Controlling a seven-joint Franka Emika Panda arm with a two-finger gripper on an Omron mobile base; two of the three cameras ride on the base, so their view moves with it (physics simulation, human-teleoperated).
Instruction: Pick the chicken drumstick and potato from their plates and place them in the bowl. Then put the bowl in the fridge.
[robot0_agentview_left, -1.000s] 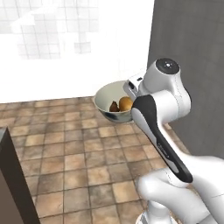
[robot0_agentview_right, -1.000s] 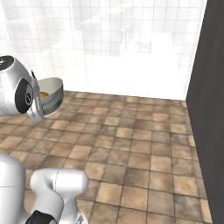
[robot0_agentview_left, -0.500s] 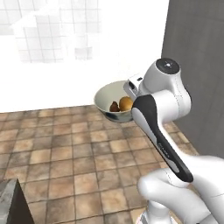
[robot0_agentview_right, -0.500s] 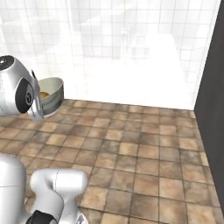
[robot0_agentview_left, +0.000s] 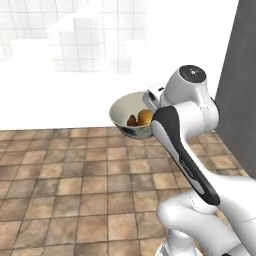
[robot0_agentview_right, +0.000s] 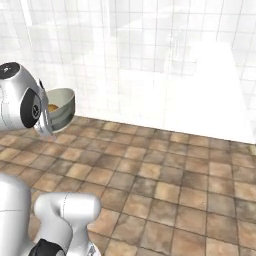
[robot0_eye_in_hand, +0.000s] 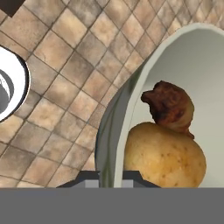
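Note:
The cream-white bowl (robot0_agentview_left: 125, 114) hangs in the air over the floor, tilted, with my gripper (robot0_eye_in_hand: 109, 178) shut on its rim (robot0_eye_in_hand: 114, 131). Inside it lie the golden potato (robot0_eye_in_hand: 164, 157) and, right against it, the dark brown chicken drumstick (robot0_eye_in_hand: 168, 105). In the left base view both sit in the bowl's bottom, the drumstick (robot0_agentview_left: 132, 120) to the left of the potato (robot0_agentview_left: 145, 117). From the right base view I see the bowl (robot0_agentview_right: 62, 109) beside my arm with the potato (robot0_agentview_right: 52, 107) showing. A dark grey side wall stands at the right edge. The plates are out of view.
Brown tiled floor (robot0_agentview_left: 75, 190) spreads below the bowl. A white tiled wall (robot0_agentview_right: 150, 60) runs across the back of both base views.
The whole picture has shifted with the base: the grey wall has slid to the right edge and left the right base view. The bowl stays in the gripper as before.

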